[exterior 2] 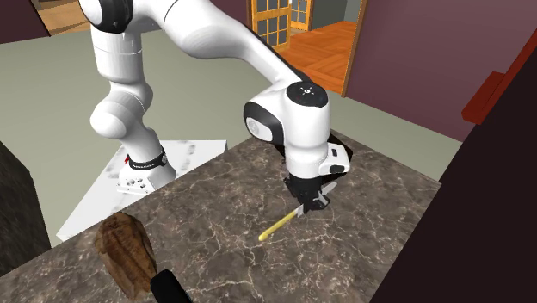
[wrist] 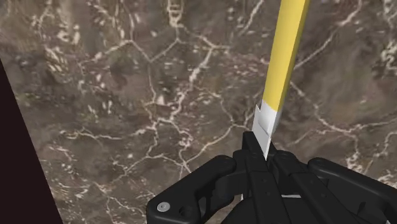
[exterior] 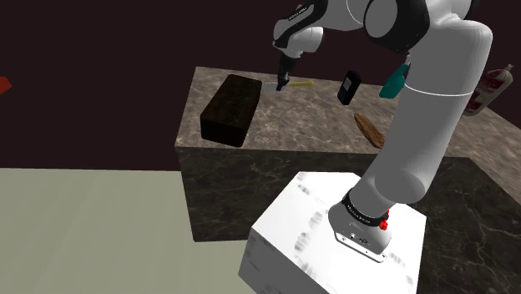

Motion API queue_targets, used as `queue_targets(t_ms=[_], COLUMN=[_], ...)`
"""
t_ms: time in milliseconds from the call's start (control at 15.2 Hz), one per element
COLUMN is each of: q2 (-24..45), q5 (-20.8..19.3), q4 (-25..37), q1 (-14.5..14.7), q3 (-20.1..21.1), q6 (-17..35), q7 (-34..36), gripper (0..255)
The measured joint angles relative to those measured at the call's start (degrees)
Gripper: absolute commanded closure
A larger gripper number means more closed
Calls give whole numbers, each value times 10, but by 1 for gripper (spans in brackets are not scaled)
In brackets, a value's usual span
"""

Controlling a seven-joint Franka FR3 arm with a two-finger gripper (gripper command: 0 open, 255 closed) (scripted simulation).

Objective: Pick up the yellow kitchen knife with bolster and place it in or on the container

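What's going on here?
The white Franka arm's fingers are shut on the grey blade end of the yellow-handled knife, low over the marble countertop. I can't tell whether the knife is lifted or resting on the surface. The dark box container sits beside it on the counter; the knife is not yet in it.

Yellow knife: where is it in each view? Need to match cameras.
Shoulder view: yellow knife on the marble countertop, right of the dark box, at the gripper.
Second exterior view: mid-picture, handle slanting down-left from the gripper.
Wrist view: handle runs away from the fingers, grey bolster at their tips.
Shared landmark: the gripper, shut on the bolster end.
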Motion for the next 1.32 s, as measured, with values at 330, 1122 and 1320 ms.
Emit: queue_targets(t_ms=[330, 1122, 1320], q2=[-20, -59, -66], q5=[-18, -52, -58], q4=[14, 63, 77], q1=[5, 13, 14], q3=[-6, -16, -17], q6=[-30, -110, -129], q7=[14, 42, 47], gripper=[255, 255, 255])
